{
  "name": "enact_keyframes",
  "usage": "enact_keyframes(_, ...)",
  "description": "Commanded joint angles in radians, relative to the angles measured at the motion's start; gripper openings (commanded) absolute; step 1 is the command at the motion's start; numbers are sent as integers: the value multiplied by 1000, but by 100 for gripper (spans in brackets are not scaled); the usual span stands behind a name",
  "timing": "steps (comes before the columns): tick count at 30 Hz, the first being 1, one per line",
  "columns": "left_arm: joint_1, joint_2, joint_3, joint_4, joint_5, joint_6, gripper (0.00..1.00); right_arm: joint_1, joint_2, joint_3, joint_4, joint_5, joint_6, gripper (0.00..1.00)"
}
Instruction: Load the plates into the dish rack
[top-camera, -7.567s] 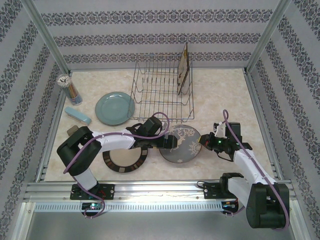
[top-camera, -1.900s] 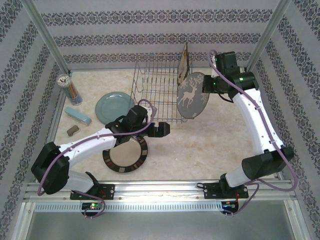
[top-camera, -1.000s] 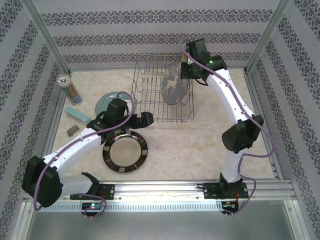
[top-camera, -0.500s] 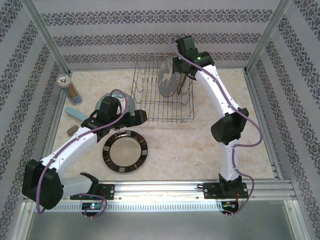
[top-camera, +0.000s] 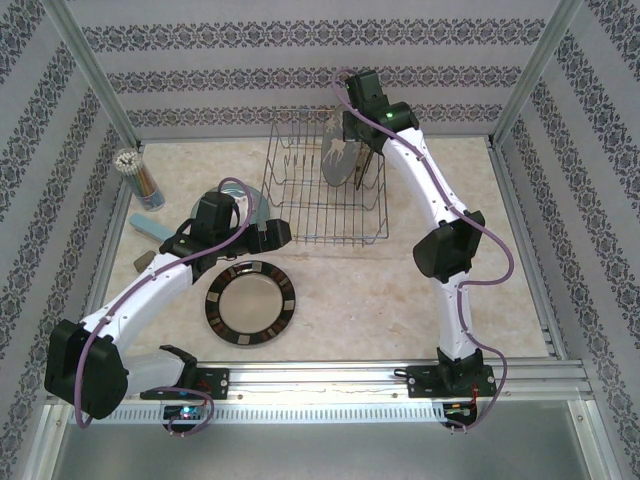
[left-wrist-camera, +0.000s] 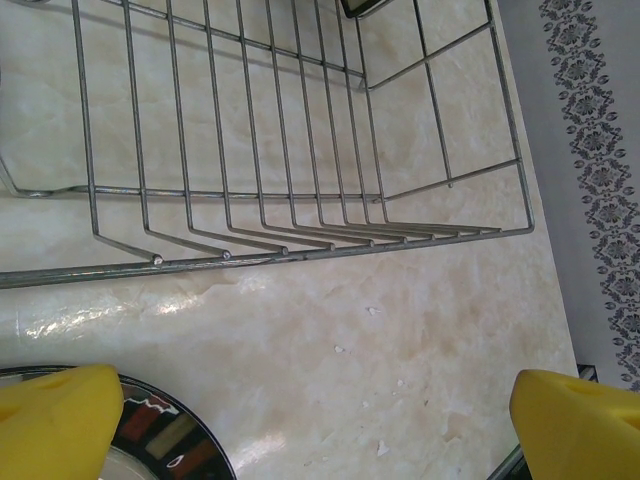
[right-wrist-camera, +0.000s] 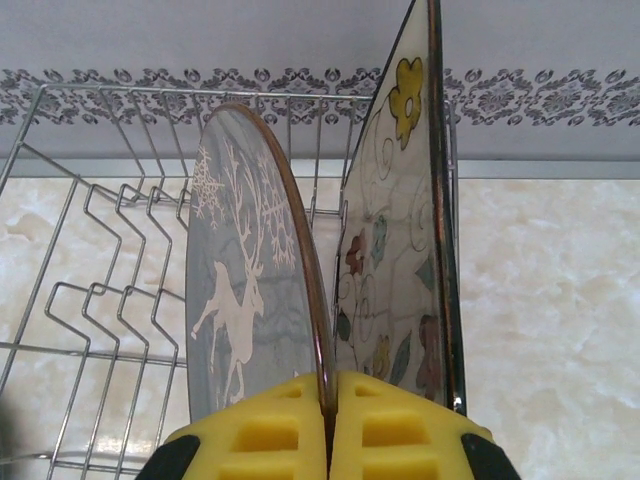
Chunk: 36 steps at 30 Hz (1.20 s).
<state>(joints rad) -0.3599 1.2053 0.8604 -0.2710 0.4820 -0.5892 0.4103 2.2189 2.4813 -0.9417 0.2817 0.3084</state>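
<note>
My right gripper (top-camera: 352, 140) (right-wrist-camera: 328, 410) is shut on the rim of the grey reindeer plate (top-camera: 338, 160) (right-wrist-camera: 240, 300). It holds the plate upright over the wire dish rack (top-camera: 320, 205) (right-wrist-camera: 100, 300), just left of the square floral plate (top-camera: 370, 150) (right-wrist-camera: 395, 270) standing in the rack. My left gripper (top-camera: 280, 237) (left-wrist-camera: 320, 430) is open with nothing between its fingers, well above the table by the rack's (left-wrist-camera: 250, 200) near edge. The brown-rimmed plate (top-camera: 250, 303) (left-wrist-camera: 165, 440) lies flat in front of it. My left arm covers most of the light-blue plate (top-camera: 257, 207).
A cup of pencils (top-camera: 140, 175), a blue case (top-camera: 155, 230) and a small grey block (top-camera: 140, 262) sit at the table's left side. Metal frame posts and patterned walls enclose the table. Bare tabletop (top-camera: 450, 200) lies right of the rack.
My right arm has carried the reindeer plate left and farther back, turning it edge-on beside the floral plate in the rack. My left arm has drawn back to the left.
</note>
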Motion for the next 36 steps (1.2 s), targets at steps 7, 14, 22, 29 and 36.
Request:
enact_keyframes(7,21,-8,14,-14,23,25,100,8,-13,95,133,112,-16,0)
enact_keyframes(14,24,-10,14,-13,24,23,100,10,6,123,131,173,-45,0)
enact_keyframes(22,29,-10,8,-8,29,23,100,22,50,183,130,255,-92,0)
enact_keyframes(29,33,-8,8,1,37,20,100,39,88,214,142,318,-114,0)
enact_keyframes(36,38,-9,3,4,44,20,99,42,114,235,147,341,-106,0)
